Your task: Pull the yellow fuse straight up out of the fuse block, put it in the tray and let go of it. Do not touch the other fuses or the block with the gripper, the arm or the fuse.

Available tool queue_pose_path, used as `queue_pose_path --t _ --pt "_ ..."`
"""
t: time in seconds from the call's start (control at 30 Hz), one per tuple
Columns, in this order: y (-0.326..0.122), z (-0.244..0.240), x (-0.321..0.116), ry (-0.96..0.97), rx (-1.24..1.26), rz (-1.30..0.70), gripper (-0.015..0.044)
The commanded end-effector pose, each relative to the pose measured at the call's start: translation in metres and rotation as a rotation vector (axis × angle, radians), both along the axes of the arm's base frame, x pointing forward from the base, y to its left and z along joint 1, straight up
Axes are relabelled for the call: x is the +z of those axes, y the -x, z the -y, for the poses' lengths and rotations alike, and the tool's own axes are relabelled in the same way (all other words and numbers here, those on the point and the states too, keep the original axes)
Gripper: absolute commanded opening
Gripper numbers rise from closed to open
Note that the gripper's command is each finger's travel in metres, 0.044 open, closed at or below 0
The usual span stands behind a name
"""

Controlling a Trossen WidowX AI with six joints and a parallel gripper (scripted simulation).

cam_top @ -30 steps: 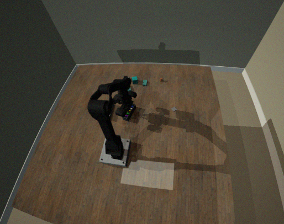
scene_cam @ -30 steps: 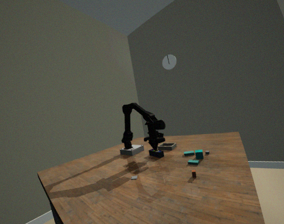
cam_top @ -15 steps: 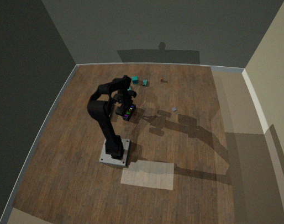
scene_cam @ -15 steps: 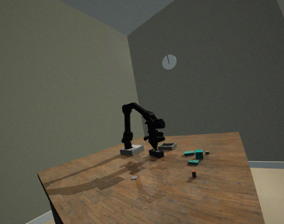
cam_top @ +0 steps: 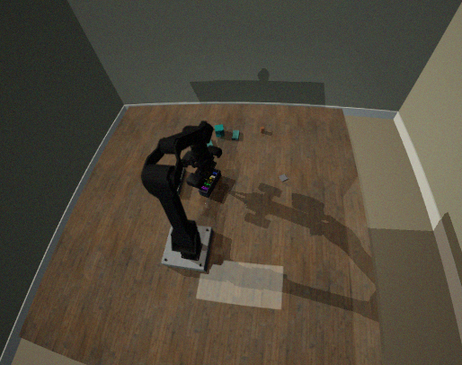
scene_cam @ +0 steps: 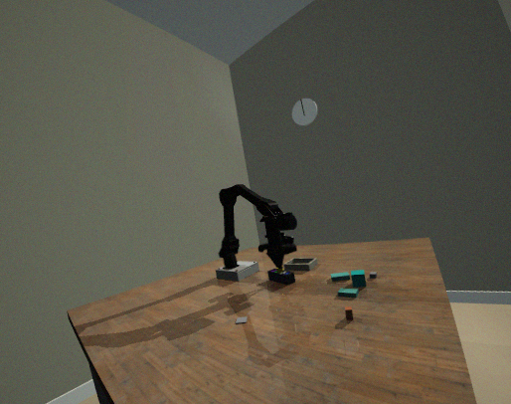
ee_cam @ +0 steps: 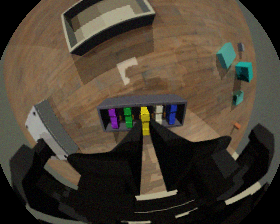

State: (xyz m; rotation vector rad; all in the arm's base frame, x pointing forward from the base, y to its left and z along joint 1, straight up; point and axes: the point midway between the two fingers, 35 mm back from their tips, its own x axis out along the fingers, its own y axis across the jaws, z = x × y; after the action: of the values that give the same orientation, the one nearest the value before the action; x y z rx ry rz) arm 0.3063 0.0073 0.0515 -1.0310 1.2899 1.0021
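My gripper is shut on the yellow fuse, with the fingers pointing down. The fuse is raised above the fuse block, over its middle. Whether its lower end is clear of the slot is hard to tell. The purple fuse, green fuse, white fuse and blue fuse sit in the block, purple and green on the left, white and blue on the right in the wrist view. The grey tray stands apart, beyond the block in the wrist view.
Teal blocks and a small orange piece lie off to one side. A flat grey piece lies on the table. The arm's base plate is on the left in the wrist view.
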Motion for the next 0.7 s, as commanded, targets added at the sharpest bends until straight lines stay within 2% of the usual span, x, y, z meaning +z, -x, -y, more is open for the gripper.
queue_pose_path --t 0.0,0.67 --pt "-0.0003 0.0003 0.0034 0.002 -0.002 0.001 0.0000" --pt "0.0003 0.0004 0.0133 0.004 -0.003 0.001 0.0000"
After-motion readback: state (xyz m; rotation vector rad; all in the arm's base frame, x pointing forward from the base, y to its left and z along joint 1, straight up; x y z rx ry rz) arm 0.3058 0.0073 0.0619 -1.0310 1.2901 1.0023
